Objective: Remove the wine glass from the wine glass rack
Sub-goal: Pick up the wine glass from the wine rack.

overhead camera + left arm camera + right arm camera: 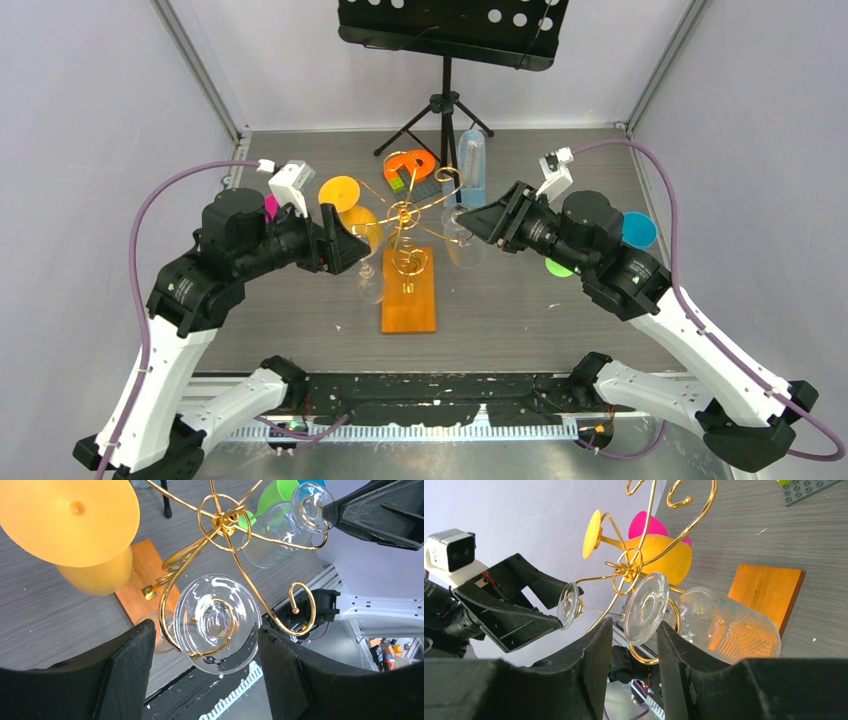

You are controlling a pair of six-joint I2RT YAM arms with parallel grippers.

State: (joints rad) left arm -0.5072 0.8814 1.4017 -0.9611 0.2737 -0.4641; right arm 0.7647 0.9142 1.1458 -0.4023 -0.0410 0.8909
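**Item:** wine glass rack (405,213), gold wire tree on an orange base (410,300), mid-table between the two arms.

**Clear wine glass** (217,622): hangs bowl-down from a scroll arm on the rack's left side. Its round foot sits between the fingers of the left gripper (206,635).

**Left gripper:** jaws wide apart. There is a gap at one finger, and the other finger (290,680) lies close to the foot's rim. No grip shows.

**Ribbed wine glass** (729,630): hangs on the right side, with its foot between the right gripper (634,625) fingers.

**Right gripper:** jaws partly apart around the foot, not clamped. Contact at one rim is unclear.

**Neighbours:** a yellow wine glass (340,192) hangs just beside the left gripper. A clear bottle (472,160) and a music stand (445,30) stand behind the rack. Grey table (520,310) lies on either side of the base.
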